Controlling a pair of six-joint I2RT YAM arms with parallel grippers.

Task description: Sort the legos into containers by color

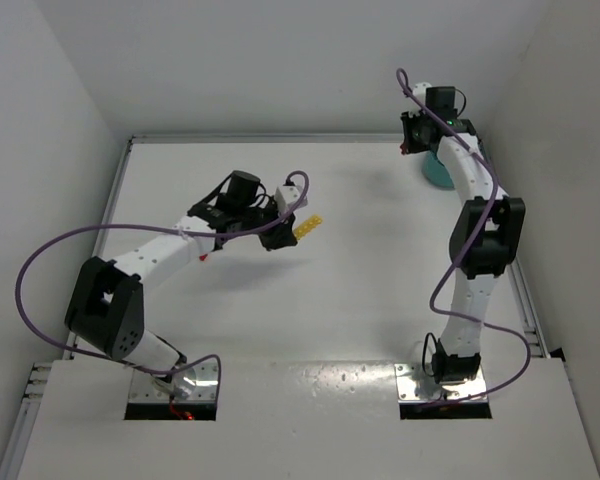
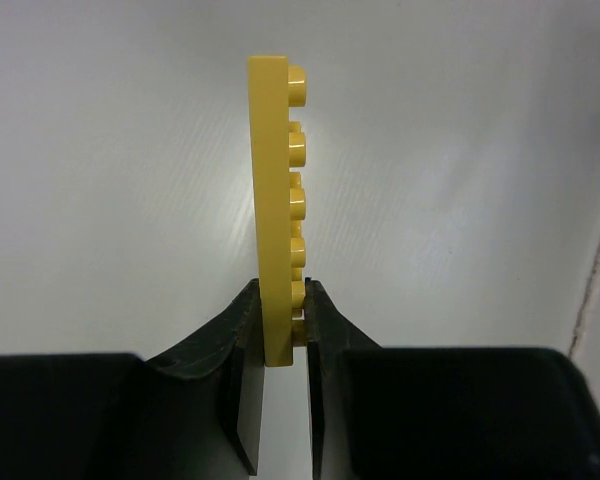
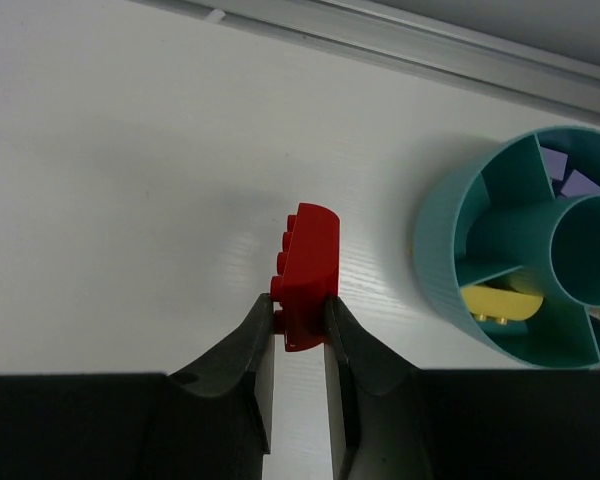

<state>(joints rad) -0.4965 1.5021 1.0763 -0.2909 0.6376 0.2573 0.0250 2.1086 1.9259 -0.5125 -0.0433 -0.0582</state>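
A long yellow lego [image 2: 275, 180] with a row of studs stands between my left gripper's [image 2: 280, 320] jaws, which are shut on its lower end. In the top view this lego [image 1: 306, 228] is held above the middle of the table. My right gripper [image 3: 300, 315] is shut on a red lego [image 3: 310, 265] with a curved top, just left of the teal bowl [image 3: 435, 260]. One of the bowl's containers holds a yellow lego [image 3: 500, 303] and another holds purple legos [image 3: 570, 180]. In the top view the bowl [image 1: 438, 172] sits at the far right, partly hidden by the right arm.
A metal rail [image 3: 400, 40] runs along the table's far edge behind the bowl. White walls close in the table on the left, back and right. A small red speck [image 1: 202, 258] shows on the table beside the left arm.
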